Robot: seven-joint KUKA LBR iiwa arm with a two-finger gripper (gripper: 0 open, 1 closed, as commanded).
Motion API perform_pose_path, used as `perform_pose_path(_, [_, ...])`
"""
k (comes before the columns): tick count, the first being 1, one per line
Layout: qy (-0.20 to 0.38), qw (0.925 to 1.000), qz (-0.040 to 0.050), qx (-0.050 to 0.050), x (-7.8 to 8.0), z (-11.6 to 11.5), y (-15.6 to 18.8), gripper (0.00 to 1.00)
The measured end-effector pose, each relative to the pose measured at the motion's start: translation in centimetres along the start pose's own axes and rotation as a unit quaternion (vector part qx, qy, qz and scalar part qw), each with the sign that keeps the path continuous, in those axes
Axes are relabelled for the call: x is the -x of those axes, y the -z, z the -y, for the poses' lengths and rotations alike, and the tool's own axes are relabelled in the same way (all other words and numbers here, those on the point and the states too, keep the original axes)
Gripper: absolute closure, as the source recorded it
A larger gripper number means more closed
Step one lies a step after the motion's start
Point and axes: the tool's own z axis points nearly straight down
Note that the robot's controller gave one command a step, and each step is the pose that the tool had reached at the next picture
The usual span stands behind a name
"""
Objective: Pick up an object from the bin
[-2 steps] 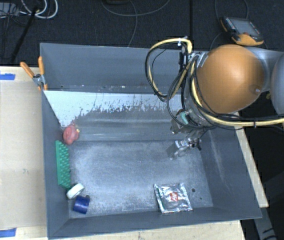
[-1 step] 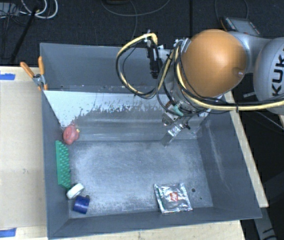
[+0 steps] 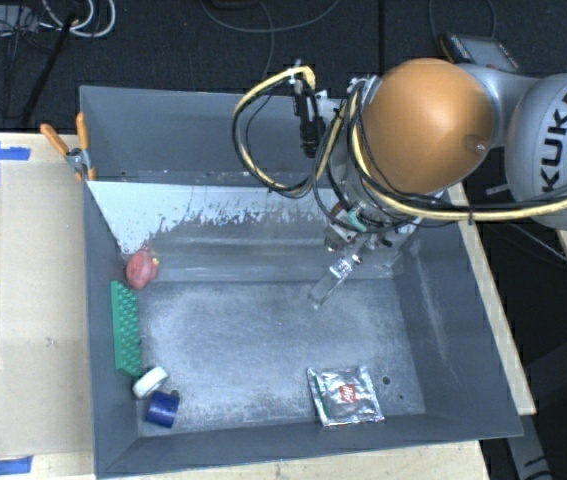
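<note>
From my station I counted five loose things on the floor of the grey bin (image 3: 253, 343). Along the left wall lay a green toothed strip (image 3: 125, 328), its long side running with the wall. A small pink rounded lump (image 3: 143, 267) sat just past the strip's far end, up toward the far left corner. At the strip's near end was a short white cap (image 3: 149, 380), and just beside it, in the near left corner, a blue cylindrical cap (image 3: 162, 407). On the near right part of the floor a crumpled silver foil packet (image 3: 344, 396) with a red mark on its face lay flat, close to the near wall.

The arm (image 3: 428, 123) reached in from the right above the bin's far right corner, its orange dome over the far wall. Yellow and black cables (image 3: 263, 133) looped out to the dome's left. The gripper (image 3: 325, 288) hung below the wrist, slanting down and to the left, with its tip over bare metal in the far middle-right of the floor. I could not tell whether the tip touched the floor.

The foil packet was the nearest thing to the gripper, though well apart from it toward the near wall. The four things on the left lay farther off across open floor. I could not tell how far the gripper was open, or whether it had hold of anything.
</note>
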Motion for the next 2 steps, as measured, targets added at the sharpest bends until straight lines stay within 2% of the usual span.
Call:
perform_pose_path(1, [0.144,0.9895,0.0023,0.004,2.8,-7.2,-10.7,0.0])
perform_pose_path(2, [0.278,0.9607,0.0012,0.003,2.7,-9.9,-15.5,0.0])
